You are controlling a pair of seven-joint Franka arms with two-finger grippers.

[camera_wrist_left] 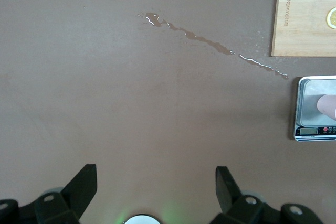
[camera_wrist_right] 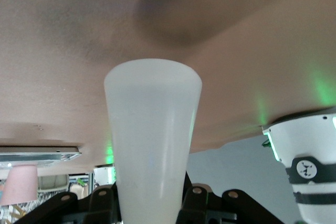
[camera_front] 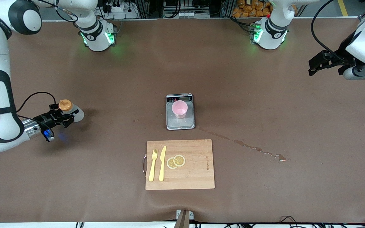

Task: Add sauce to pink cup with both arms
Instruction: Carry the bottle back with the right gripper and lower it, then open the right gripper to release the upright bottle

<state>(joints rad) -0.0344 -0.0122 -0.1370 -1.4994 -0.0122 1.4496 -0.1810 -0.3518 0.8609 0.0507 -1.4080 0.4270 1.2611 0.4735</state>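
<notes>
the right gripper [camera_front: 62, 117] is clenched on the squeeze bottle [camera_front: 71, 110], its jaws pinching the whitish body just under the orange cap [camera_front: 65, 104], at the right arm's end of the table [camera_front: 296, 126]. in the right wrist view the bottle [camera_wrist_right: 152, 145] rises from between the jaws and fills the middle. well away from those jaws, toward the table's middle, the pink cup [camera_front: 179, 109] stands upright on a grey scale [camera_front: 180, 123]. just past the scale, nearer the front camera, lies a cutting board [camera_front: 195, 174] with a yellow fork [camera_front: 153, 164], a yellow knife [camera_front: 162, 163] and two lemon slices [camera_front: 176, 161]. a wet streak [camera_front: 252, 147] runs across the table from beside the scale toward the left arm's end. the left gripper [camera_front: 323, 65] waits over that end, jaws released and wide apart with nothing between them; the streak [camera_wrist_left: 210, 43] and scale [camera_wrist_left: 315, 108] show below it.
</notes>
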